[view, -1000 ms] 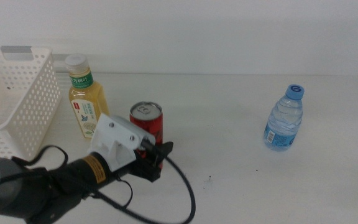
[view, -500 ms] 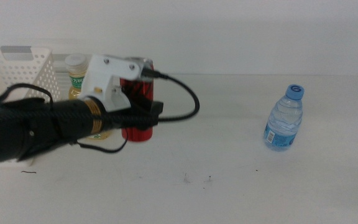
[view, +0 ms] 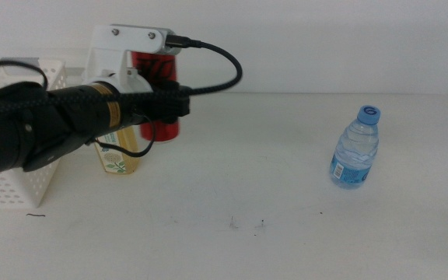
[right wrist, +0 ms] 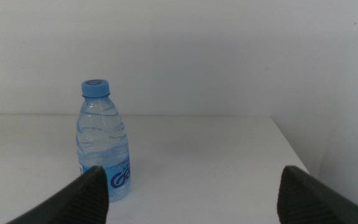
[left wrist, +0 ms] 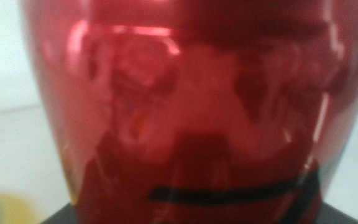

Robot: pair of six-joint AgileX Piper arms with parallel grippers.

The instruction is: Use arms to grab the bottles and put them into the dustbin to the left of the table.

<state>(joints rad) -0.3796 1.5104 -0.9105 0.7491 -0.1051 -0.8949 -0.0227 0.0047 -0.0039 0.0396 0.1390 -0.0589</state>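
Left end effector (view: 169, 105) clamps the red can (view: 158, 85) above the table (view: 286, 194).

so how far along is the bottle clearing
Nothing shows as binned yet in the visible part of the white basket. The left gripper holds the red can lifted off the table. The tea bottle and the water bottle stand waiting; the right gripper is open, facing the latter.

Bright even light, soft shadows, red can (left wrist: 191, 112) close-up blurred
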